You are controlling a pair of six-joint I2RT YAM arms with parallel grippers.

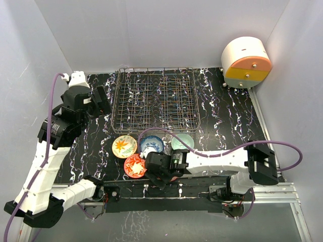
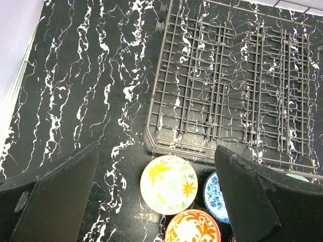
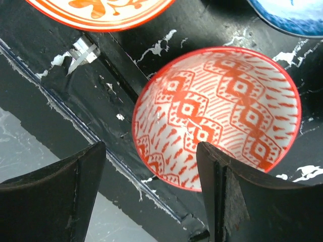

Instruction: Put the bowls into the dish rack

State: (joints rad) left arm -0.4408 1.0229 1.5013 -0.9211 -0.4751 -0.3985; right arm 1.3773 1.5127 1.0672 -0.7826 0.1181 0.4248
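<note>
Lining up the first pick, with the dish rack (image 1: 156, 101) holding no bowl yet.

From the top view I see four bowls clustered just on the near side of the rack. My right gripper (image 1: 160, 179) sits low over a fifth, which it mostly hides, and my left gripper (image 1: 103, 103) hangs beside the rack's left edge. The left wrist view shows that gripper's fingers wide apart on nothing, with the yellow bowl (image 2: 169, 184) just beside the rack's near edge. Only the right wrist view shows the red diamond bowl (image 3: 217, 116), its rim between parted fingers, not clamped. Next, I judge, I should close on that rim, lift, and stand the bowl in the rack.
</note>
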